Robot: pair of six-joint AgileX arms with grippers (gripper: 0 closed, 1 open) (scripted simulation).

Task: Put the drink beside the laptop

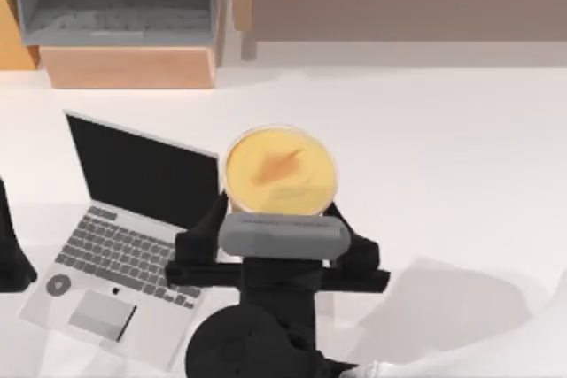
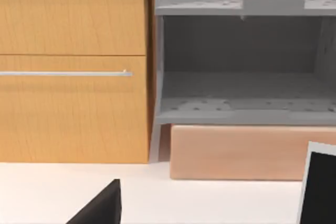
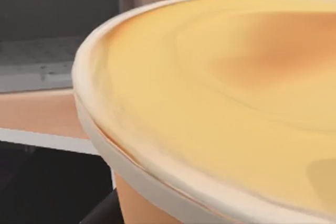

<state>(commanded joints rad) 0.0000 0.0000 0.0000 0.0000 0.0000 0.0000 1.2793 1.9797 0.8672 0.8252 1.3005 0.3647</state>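
Our right gripper (image 1: pixel 280 210), frame centre, fingers pinching drink (image 1: pixel 280 170) just right of laptop (image 1: pixel 124 245); left arm parked, left edge.

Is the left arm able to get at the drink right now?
Probably not easily. The left gripper sits parked at the table's left edge, the open laptop stands between it and the drink, and the right gripper is already around the cup.
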